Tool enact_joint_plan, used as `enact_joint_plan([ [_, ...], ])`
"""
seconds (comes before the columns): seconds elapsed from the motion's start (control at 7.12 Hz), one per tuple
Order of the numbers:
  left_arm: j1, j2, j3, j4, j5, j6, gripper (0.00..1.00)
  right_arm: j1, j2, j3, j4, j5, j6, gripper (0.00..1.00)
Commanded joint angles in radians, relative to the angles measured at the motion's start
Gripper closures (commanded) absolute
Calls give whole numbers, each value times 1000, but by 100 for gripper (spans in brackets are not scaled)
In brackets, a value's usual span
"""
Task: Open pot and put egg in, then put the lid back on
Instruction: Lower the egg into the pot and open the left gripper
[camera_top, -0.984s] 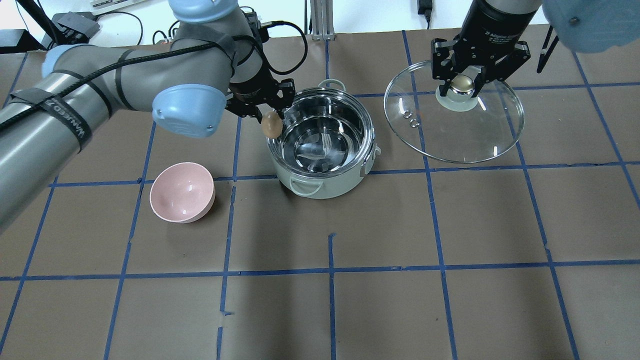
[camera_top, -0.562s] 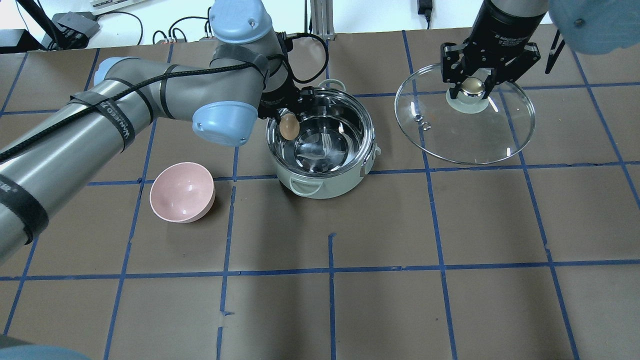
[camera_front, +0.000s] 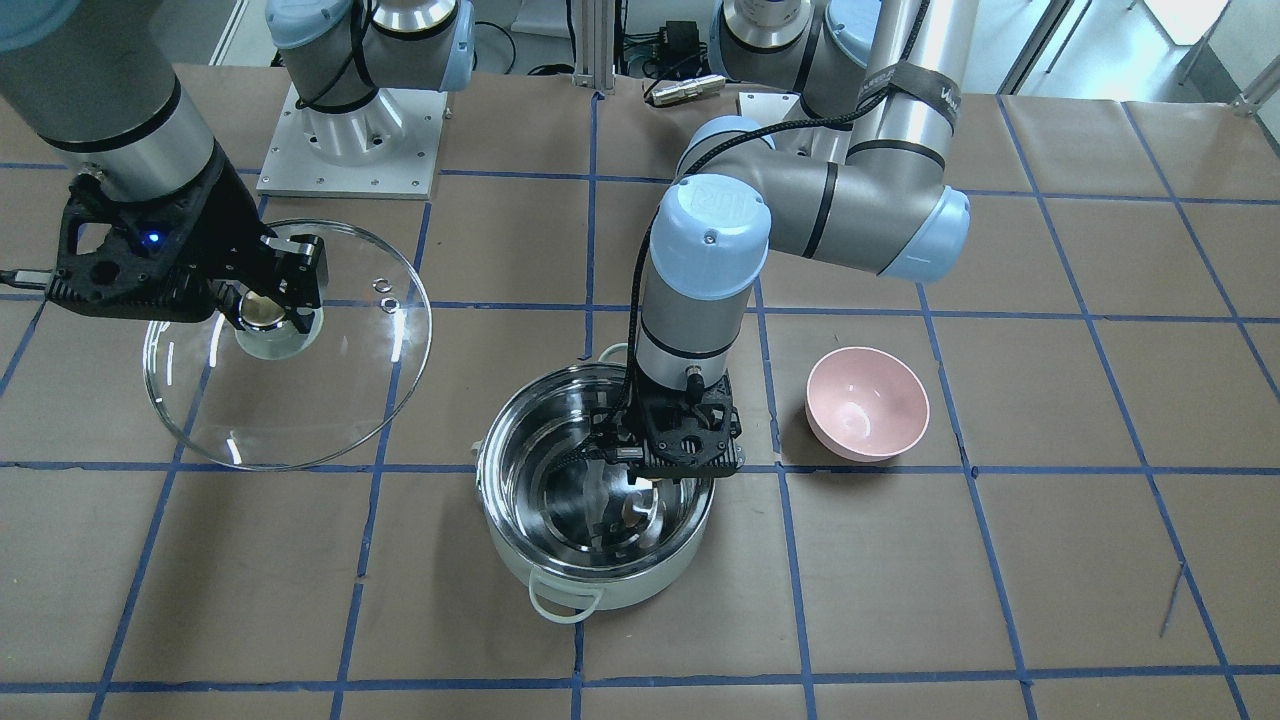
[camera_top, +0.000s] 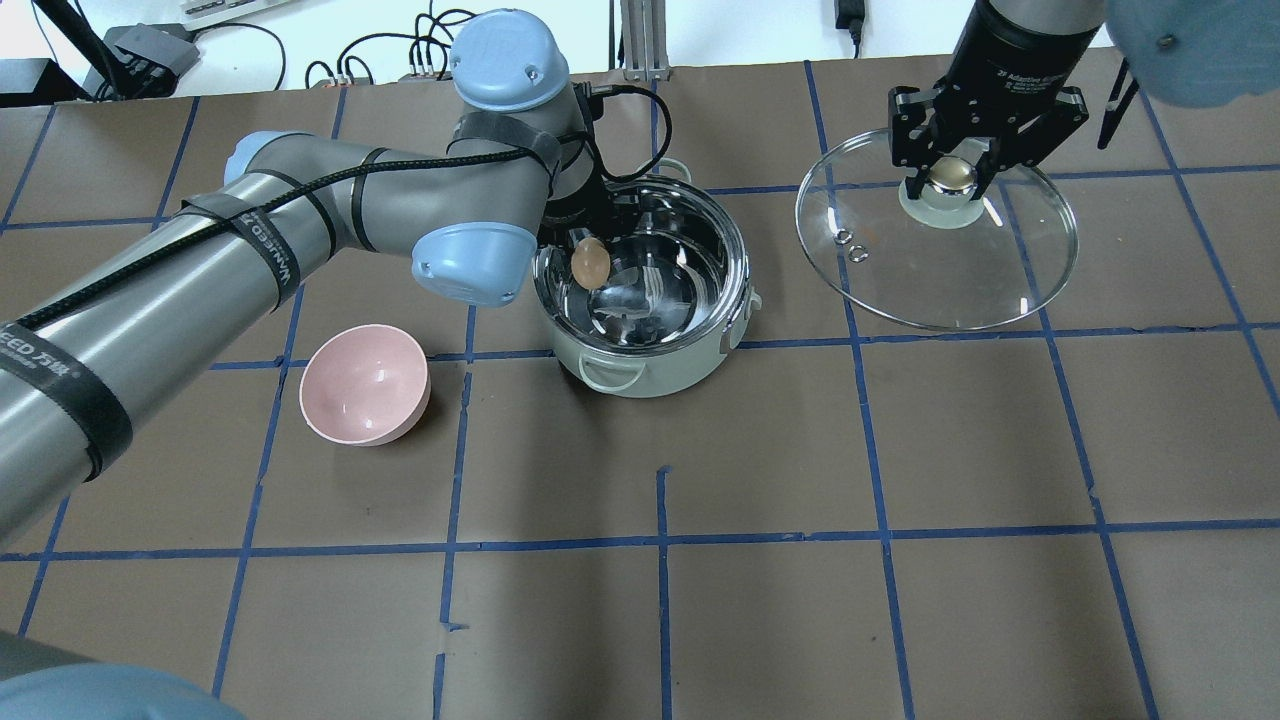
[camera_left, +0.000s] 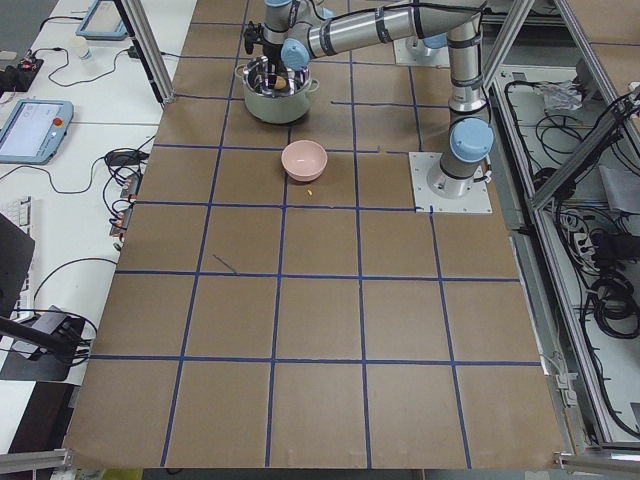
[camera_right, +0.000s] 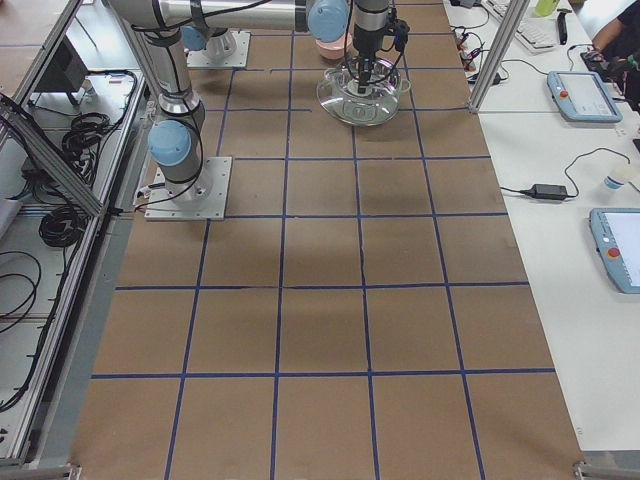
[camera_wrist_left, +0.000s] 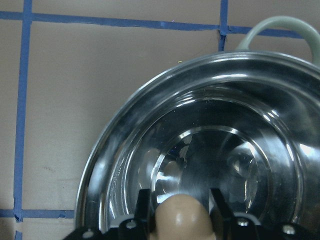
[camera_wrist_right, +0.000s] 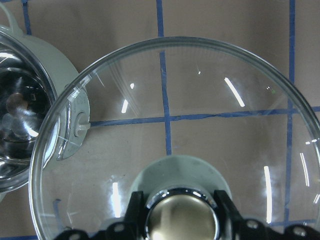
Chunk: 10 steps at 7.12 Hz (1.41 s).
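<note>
The pot (camera_top: 655, 375) stands open mid-table, shiny steel inside, and also shows in the front view (camera_front: 520, 575), the left wrist view (camera_wrist_left: 120, 130) and the right wrist view (camera_wrist_right: 50, 65). My left gripper (camera_top: 588, 250) is shut on the tan egg (camera_top: 590, 263) and holds it over the pot's inside, near its left wall; the egg fills the jaws in the left wrist view (camera_wrist_left: 182, 220). My right gripper (camera_top: 950, 175) is shut on the knob of the glass lid (camera_top: 960, 280) and holds the lid above the table to the right of the pot (camera_front: 330, 400) (camera_wrist_right: 200, 120).
A pink bowl (camera_top: 365, 385) sits left of the pot, near my left forearm; it also shows in the front view (camera_front: 867, 403). Blue tape lines grid the brown table (camera_top: 700, 600). Cables and boxes lie beyond the far edge.
My left gripper has carried the egg rightward from beside the pot's left rim to over its inside. The right gripper with the lid has drifted slightly right.
</note>
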Motion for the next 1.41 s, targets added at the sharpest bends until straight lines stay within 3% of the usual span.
enact_joint_plan([
  [0.0,4,57,15,-15,7,4,10,-2,1,0,-6,-4,-36,94],
  [0.7,96,434,21,-570,45,88,1,11,-5,-6,0,-13,-50,94],
  [0.98,189,485,89,-745,85,236,1,16,-7,-7,1,-11,-39,93],
  [1.26,354,472,71,-775,56,324,1,46,7,-12,-15,10,74,93],
])
